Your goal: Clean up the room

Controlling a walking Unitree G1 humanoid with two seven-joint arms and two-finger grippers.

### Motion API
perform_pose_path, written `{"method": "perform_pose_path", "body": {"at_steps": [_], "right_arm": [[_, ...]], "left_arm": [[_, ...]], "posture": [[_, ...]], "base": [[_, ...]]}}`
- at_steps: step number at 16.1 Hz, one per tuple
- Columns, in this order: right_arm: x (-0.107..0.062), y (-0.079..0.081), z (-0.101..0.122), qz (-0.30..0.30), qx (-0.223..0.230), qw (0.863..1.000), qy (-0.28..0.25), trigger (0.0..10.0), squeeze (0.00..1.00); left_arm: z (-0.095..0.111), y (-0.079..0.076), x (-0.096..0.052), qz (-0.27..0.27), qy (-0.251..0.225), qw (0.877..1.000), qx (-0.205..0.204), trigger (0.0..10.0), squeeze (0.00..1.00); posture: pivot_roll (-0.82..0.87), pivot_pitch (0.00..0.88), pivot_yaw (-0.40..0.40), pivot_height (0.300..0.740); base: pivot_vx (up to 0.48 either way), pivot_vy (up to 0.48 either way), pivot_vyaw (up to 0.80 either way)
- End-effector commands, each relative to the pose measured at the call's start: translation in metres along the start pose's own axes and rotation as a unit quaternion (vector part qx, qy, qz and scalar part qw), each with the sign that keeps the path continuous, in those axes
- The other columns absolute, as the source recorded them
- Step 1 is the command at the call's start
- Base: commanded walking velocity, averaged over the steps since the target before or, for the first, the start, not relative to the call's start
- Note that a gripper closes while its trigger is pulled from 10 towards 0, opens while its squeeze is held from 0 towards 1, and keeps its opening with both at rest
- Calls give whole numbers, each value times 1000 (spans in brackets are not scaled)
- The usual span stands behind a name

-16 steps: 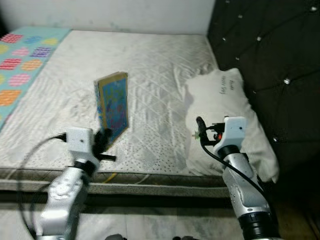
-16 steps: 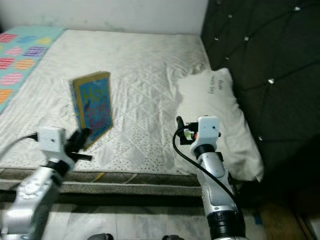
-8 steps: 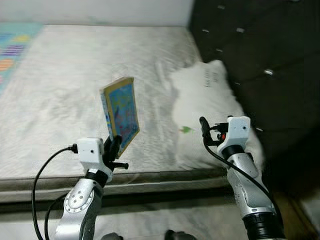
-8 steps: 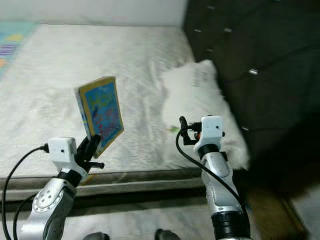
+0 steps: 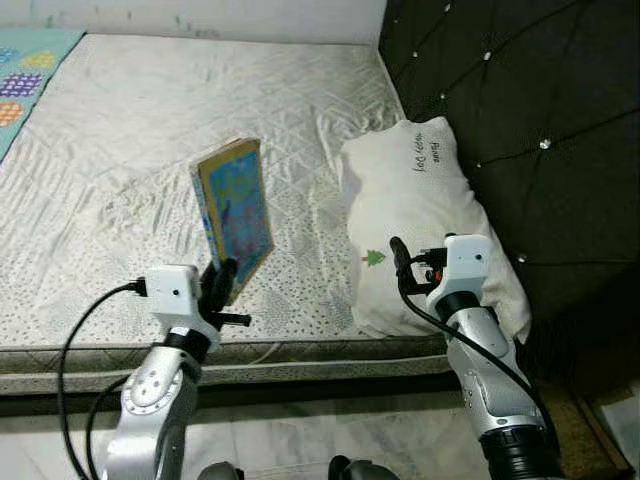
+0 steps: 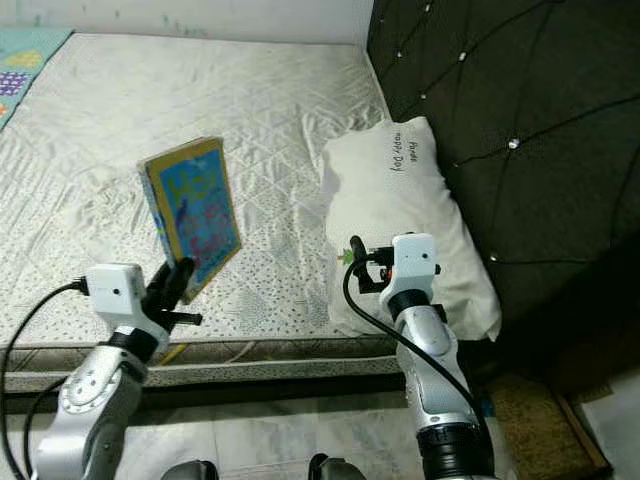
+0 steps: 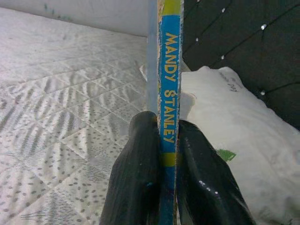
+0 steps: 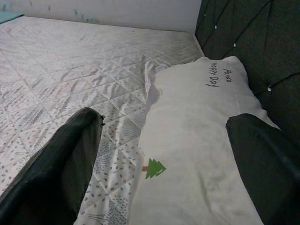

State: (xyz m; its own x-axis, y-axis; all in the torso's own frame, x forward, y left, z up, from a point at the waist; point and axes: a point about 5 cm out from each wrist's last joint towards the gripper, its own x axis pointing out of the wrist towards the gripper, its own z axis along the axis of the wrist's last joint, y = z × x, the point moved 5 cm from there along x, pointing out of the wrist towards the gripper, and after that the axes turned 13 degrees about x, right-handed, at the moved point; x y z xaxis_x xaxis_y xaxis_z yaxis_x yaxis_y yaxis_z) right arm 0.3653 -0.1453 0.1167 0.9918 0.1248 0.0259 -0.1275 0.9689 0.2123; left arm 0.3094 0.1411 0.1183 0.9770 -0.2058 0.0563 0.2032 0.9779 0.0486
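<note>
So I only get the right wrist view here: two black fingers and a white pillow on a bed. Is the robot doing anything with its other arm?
Observer: Yes. The left gripper is shut on a children's book, held upright above the mattress.
Operator: Can you read anything on it?
Observer: The spine in the left wrist view says MANDY STANLEY; the cover is blue with a yellow border.
Operator: And my right gripper, is it touching the pillow?
Observer: From the head camera, the right gripper is open and hangs at the near end of the pillow; I cannot tell if it touches.
</note>
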Motion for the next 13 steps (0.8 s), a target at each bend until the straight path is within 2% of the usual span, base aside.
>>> {"method": "perform_pose_path", "body": {"at_steps": [1,13], "right_arm": [[-1,-1,3,-4,0,1000,-3,10000,0],[1,1,4,0,3,1000,-5,10000,0]], "left_arm": [[16,-6,2,-16,-32,999,1,10000,0],[13,-8,0,-21,-27,999,-2,10000,0]], "posture": [[107,187,-52,740],[104,193,-48,740]], "base": [[0,0,0],[303,0,-42]]}}
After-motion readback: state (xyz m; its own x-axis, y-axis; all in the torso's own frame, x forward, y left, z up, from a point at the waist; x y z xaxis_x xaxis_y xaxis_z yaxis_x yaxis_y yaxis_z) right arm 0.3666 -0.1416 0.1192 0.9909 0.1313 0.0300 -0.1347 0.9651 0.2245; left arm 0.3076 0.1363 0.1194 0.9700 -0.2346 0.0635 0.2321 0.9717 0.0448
